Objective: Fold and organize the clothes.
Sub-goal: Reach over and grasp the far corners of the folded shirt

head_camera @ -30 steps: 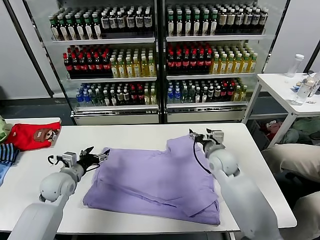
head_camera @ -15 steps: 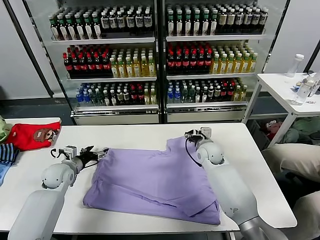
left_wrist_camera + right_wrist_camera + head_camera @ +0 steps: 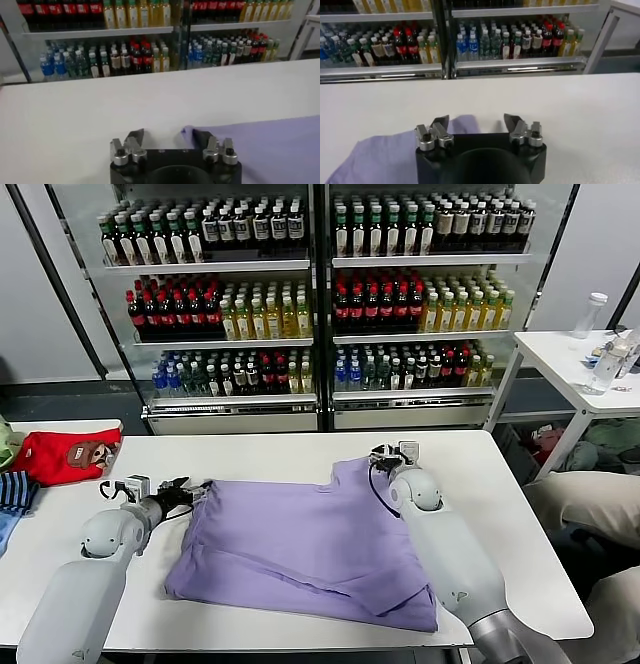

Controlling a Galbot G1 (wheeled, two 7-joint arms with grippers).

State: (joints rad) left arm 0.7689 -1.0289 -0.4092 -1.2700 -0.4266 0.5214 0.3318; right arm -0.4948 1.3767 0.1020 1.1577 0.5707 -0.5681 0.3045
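Note:
The lavender T-shirt (image 3: 310,544) lies partly folded on the white table (image 3: 250,454), plain side up; no print shows. My left gripper (image 3: 196,487) is open at the shirt's far left corner; in the left wrist view (image 3: 169,134) the cloth's corner (image 3: 186,131) lies by one finger. My right gripper (image 3: 384,454) is open at the shirt's far right corner, by the sleeve; in the right wrist view (image 3: 476,121) the purple cloth (image 3: 385,155) lies under one finger and reaches between the fingers.
A red garment with a brown face (image 3: 68,454) and a blue striped cloth (image 3: 15,492) lie at the table's left end. Drink coolers (image 3: 320,294) stand behind. A side table with bottles (image 3: 590,359) is at the right.
My left gripper has slid a little left along the shirt's far edge. My right gripper has moved left and down onto the shirt's far right corner. The shirt has barely shifted.

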